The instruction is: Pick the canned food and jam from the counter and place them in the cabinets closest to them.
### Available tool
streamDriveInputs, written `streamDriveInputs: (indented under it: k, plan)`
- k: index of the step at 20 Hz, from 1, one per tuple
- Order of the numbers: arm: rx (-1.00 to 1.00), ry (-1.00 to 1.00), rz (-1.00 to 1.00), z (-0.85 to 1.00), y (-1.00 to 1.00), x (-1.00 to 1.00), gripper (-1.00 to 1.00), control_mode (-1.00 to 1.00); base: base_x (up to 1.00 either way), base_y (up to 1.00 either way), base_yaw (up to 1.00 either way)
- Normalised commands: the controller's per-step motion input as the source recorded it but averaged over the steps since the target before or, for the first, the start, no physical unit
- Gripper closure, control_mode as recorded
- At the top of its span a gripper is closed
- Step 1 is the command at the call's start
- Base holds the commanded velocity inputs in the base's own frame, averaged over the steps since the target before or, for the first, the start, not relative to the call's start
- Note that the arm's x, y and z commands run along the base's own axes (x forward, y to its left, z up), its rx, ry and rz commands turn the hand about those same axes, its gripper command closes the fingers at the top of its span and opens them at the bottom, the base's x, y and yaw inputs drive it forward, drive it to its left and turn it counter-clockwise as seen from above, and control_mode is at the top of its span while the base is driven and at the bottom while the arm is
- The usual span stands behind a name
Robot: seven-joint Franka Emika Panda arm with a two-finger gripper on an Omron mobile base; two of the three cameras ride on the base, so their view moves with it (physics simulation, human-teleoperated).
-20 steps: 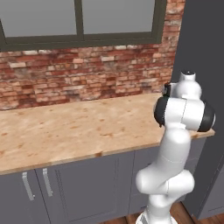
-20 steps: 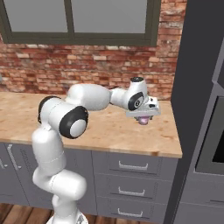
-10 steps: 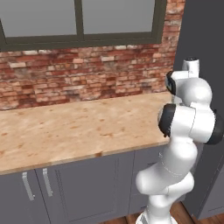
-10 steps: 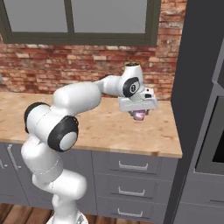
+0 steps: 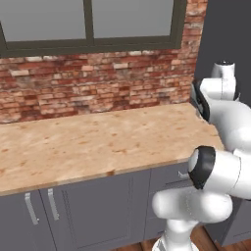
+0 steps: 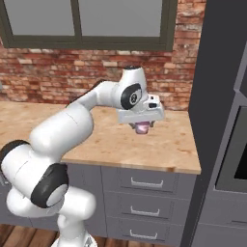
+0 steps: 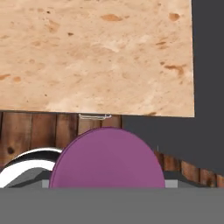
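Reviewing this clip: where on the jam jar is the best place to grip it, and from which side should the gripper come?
The jam is best held by its round side wall, from above, fingers on opposite sides. It is squat and small, so a top-down pinch across its width fits between the fingers. The gripper appears to hold it this way now, lifted over the counter; the hand view shows its purple round body.

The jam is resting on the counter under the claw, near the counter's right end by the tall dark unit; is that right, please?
Not quite. The jam is not resting on the counter: the right base view shows it held in the claw, lifted clear above the wood. The rest stands: it is near the counter's right end, by the tall dark unit.
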Motion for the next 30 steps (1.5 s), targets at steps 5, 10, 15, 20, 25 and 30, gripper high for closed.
streamDriveInputs:
  k: [5,10,15,20,25,30]
  plan:
    - [-0.03,-0.32,0.03,0.10,0.34,-0.71,1.00,-1.00,0.00,0.00,0.00]
    - [-0.03,-0.29,0.01,0.04,0.15,-0.90,1.00,-1.00,0.00,0.00,0.00]
    - [-0.01,-0.20,0.00,0.26,0.12,-0.96,1.00,-1.00,0.00,0.00,0.00]
    - [0.00,-0.09,0.00,0.37,0.13,-0.80,1.00,-1.00,0.00,0.00,0.00]
    - [0.00,-0.03,0.00,0.06,0.04,-0.22,1.00,-1.00,0.00,0.00,0.00]
    - [0.00,0.00,0.00,0.00,0.00,0.00,1.00,-1.00,0.00,0.00,0.00]
